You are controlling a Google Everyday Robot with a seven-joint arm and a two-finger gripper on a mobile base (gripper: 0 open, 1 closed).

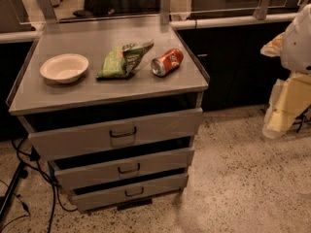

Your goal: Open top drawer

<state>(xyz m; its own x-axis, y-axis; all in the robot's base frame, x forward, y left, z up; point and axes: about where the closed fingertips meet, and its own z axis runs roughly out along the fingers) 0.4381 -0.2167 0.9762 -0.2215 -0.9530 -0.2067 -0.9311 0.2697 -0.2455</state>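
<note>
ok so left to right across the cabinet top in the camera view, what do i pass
white bowl → green snack bag → red soda can; further right, off the cabinet, the gripper at the right edge, apart from the top drawer

Office canteen (speckled floor [243,188], steel cabinet [112,89], glass-railed counter [233,21]); gripper [278,120] far right.

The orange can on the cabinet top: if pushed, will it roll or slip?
The can lies on its side, so a sideways nudge would probably roll it across the flat cabinet top. Its smooth round wall may slip in a loose grasp. Whether it is full cannot be seen. The tool hangs to the right, apart from the cabinet.
</note>
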